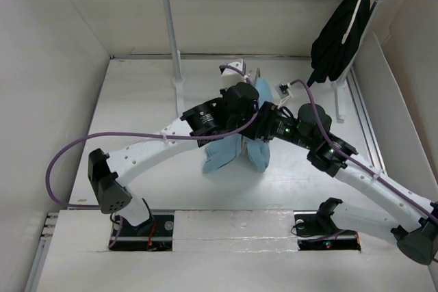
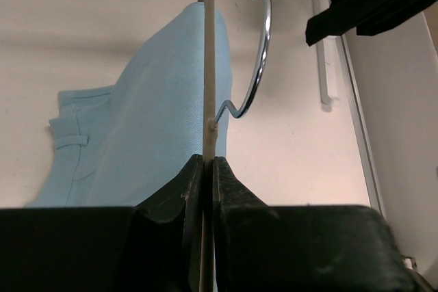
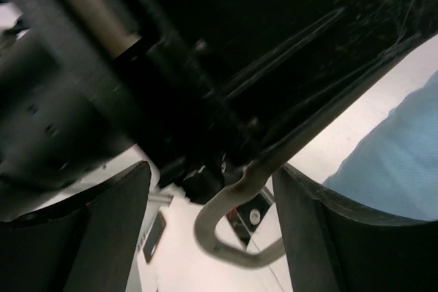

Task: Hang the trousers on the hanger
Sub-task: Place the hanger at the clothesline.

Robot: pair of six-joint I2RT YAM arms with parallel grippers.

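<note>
Now | my arms meet above the counter | left end effector clenched on upright hanger, trousers draped over it | right end effector released alongside | right wrist view mostly blocked by blurred black housing

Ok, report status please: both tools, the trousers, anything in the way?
Left tool shut on hanger. Right tool open, close against left arm. Trousers draped over hanger. Black garment hangs apart, far right.

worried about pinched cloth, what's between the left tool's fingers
The hanger, edge-on in the left wrist view, clamped by the left tool. The trousers drape down its left side; whether cloth is pinched too is unclear.
</note>
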